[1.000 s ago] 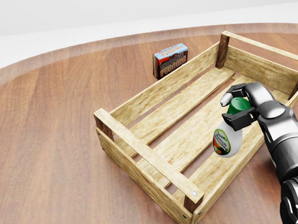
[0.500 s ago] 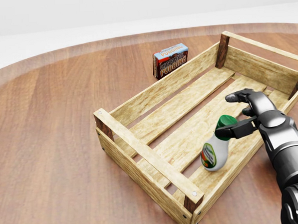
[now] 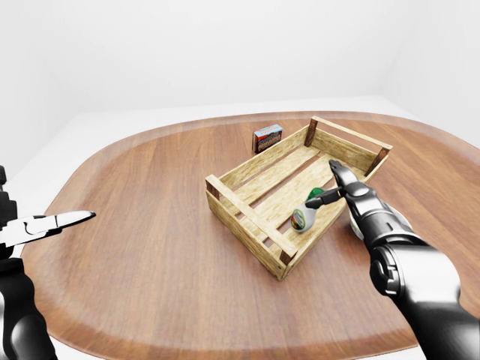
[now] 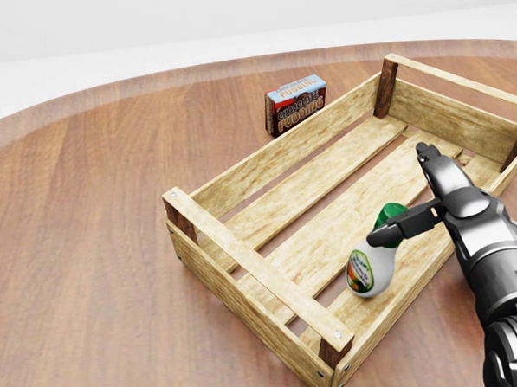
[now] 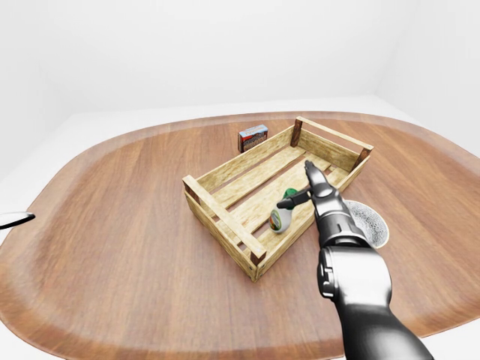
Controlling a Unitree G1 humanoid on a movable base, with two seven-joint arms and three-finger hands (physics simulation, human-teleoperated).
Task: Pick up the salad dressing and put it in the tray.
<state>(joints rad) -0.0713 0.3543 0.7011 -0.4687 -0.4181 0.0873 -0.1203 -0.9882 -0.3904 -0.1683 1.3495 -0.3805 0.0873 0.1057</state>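
Note:
The salad dressing [image 4: 371,270], a white bottle with a green cap, lies tilted on the slats inside the wooden crate tray [image 4: 249,262], near its lower-right wall in the head view. My right hand [image 4: 399,195] is open just right of the cap. Its thumb [image 4: 395,228] stretches along the cap and another finger [image 4: 428,157] points up, and neither closes round the bottle. My left hand [image 3: 46,223] hangs open at the far left of the left-eye view, well away from the tray.
A chocolate pudding box [image 4: 296,103] stands on the wooden table just above the tray's upper-left wall. A grey speckled round dish [image 5: 369,222] sits right of the tray, partly under my right forearm. The table's rounded edge [image 3: 112,150] runs all around.
The right hand lowered the bottle into the tray and opened; its fingers have spread away from the cap. The bottle now rests on the slats.

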